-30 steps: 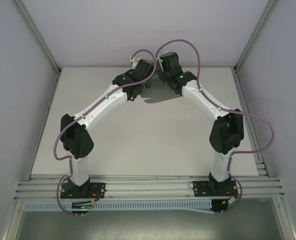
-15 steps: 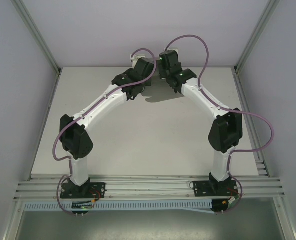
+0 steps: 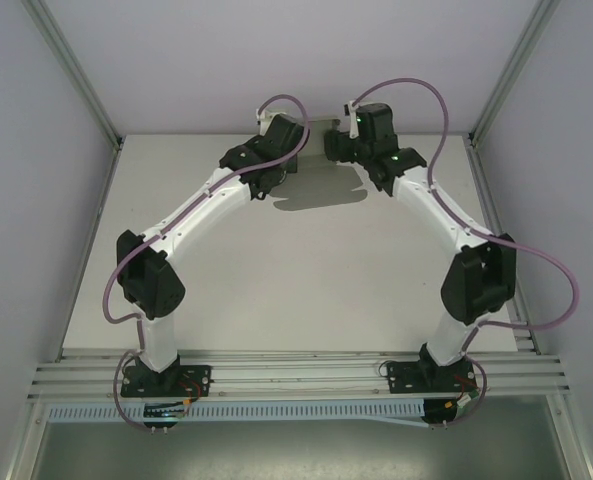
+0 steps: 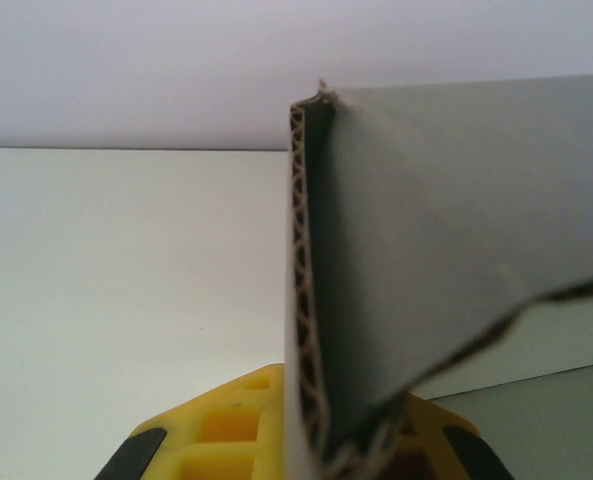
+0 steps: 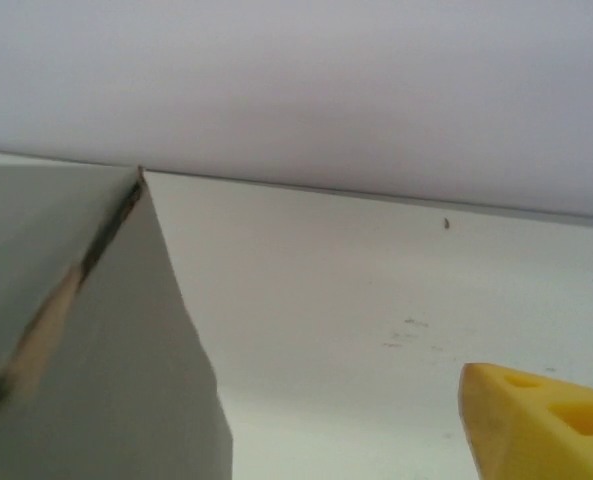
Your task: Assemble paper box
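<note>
While my left hand (image 4: 311, 450) is clamped tight on the paper box (image 4: 446, 220), my right hand (image 3: 338, 145) hangs beside it with its jaws apart and the box's side wall still between them. Seen from above, both hands meet at twelve o'clock on the white tabletop (image 3: 276, 290), close to the back wall. The box is held up off the surface between them, and a broad shadow lies below.

From my right wrist, the box sits at about eight o'clock, clear of my one visible yellow finger (image 5: 541, 420) at four o'clock. So the box lies to the left between the right hand's jaws, but not gripped by them. My left hand is the nearer, being on it.

From my left wrist, the piece stands on edge, its cut edge running from six up to twelve o'clock. A wide panel stretches toward three o'clock, which I take to be its long axis. It is plain matte grey card, with brown corrugated fluting along the cut edge and two layers folded close together. I judge it only partly formed.
</note>
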`<action>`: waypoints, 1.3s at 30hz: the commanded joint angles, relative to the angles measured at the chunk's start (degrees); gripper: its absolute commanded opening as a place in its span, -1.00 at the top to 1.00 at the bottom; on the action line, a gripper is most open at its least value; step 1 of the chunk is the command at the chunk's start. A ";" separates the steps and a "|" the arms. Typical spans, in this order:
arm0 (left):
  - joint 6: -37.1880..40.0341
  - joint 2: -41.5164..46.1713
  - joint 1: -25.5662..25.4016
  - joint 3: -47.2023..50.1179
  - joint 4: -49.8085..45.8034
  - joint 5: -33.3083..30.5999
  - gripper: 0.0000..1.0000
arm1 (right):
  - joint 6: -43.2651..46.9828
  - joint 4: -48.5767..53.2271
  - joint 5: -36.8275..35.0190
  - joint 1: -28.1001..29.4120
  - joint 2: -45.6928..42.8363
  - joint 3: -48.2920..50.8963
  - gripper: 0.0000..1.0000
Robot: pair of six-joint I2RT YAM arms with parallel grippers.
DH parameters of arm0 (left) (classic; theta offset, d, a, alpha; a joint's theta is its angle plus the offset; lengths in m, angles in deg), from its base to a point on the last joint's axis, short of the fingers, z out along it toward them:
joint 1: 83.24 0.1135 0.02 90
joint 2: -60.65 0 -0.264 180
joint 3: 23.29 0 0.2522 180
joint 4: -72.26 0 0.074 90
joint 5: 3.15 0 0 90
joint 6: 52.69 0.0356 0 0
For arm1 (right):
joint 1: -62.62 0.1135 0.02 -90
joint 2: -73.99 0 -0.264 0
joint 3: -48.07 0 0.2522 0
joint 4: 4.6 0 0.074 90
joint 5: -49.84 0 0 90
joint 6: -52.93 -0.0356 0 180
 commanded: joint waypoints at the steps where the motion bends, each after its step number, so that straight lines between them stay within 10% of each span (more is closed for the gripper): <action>1: -0.18 1.65 0.57 -2.18 -1.49 -0.91 1.00 | 3.08 -4.37 5.97 -0.06 -6.32 2.74 -0.89; 13: 5.10 1.50 1.46 -1.31 0.98 4.77 1.00 | -3.31 -11.22 9.96 -1.98 -20.55 13.34 -0.98; 25: 27.27 14.99 7.97 19.08 14.50 42.13 1.00 | -16.64 -2.49 -5.32 -11.03 -33.70 24.62 -0.98; 39: 44.57 6.47 9.28 17.58 -2.16 55.12 1.00 | -15.09 5.95 -3.47 -19.44 -37.56 30.85 -0.98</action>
